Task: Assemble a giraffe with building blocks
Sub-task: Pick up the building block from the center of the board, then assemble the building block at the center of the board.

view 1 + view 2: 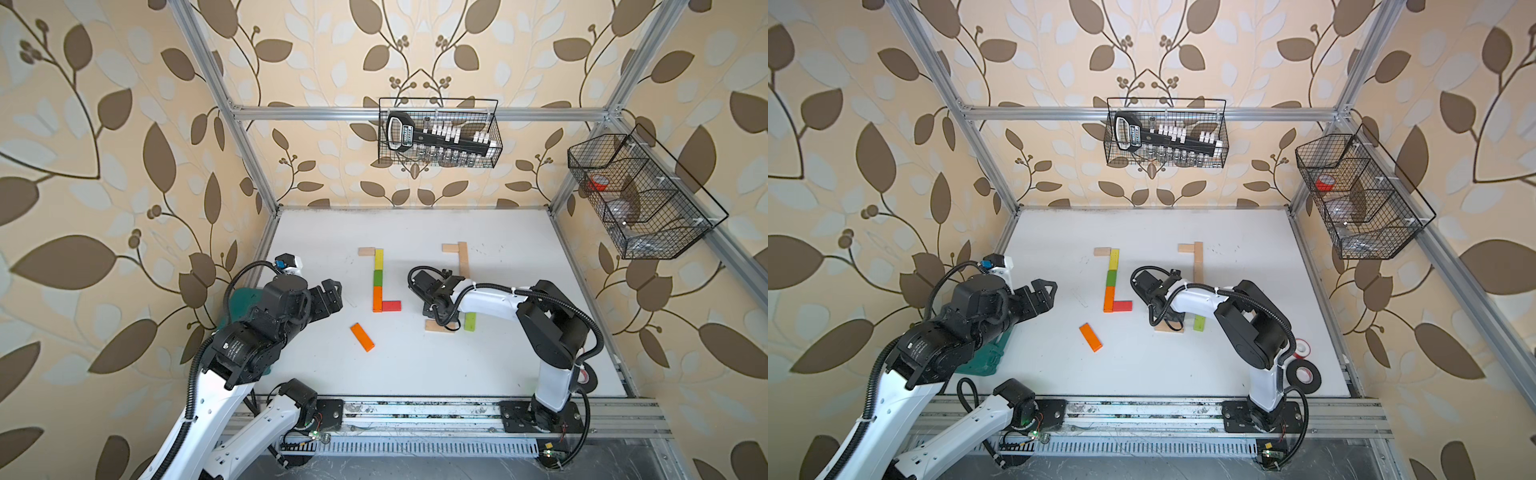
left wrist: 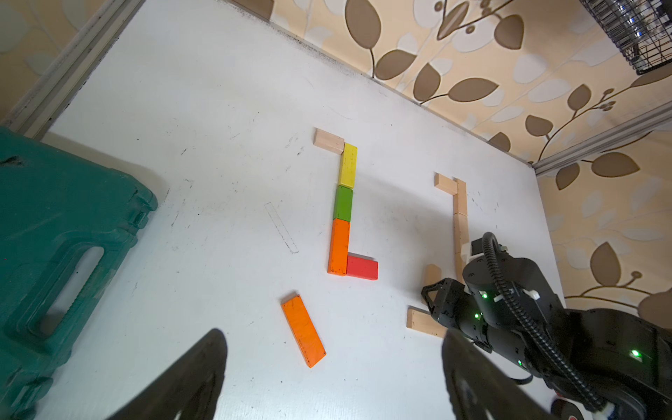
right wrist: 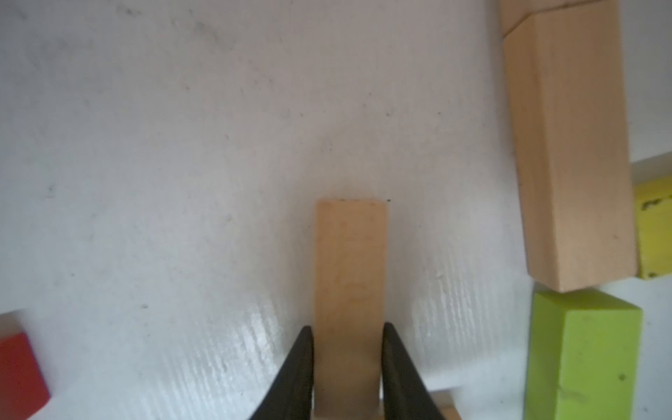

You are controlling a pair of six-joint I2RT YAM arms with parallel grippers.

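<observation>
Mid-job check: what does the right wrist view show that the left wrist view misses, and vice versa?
Only the right wrist view shows the grip: the right gripper shut on a pale wooden plank, with a lime green wooden block nearby. Only the left wrist view shows the dark green plastic case, the loose orange wooden plank, the yellow, green and orange column of blocks, and the open left gripper. Both show the red wooden block and the white table.

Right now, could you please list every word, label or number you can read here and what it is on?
Nothing legible.
Label on the black tool holder in the wire basket: lettering too blurred to read.
Sticker on the left arm: print too small.
The building blocks: none.
</observation>
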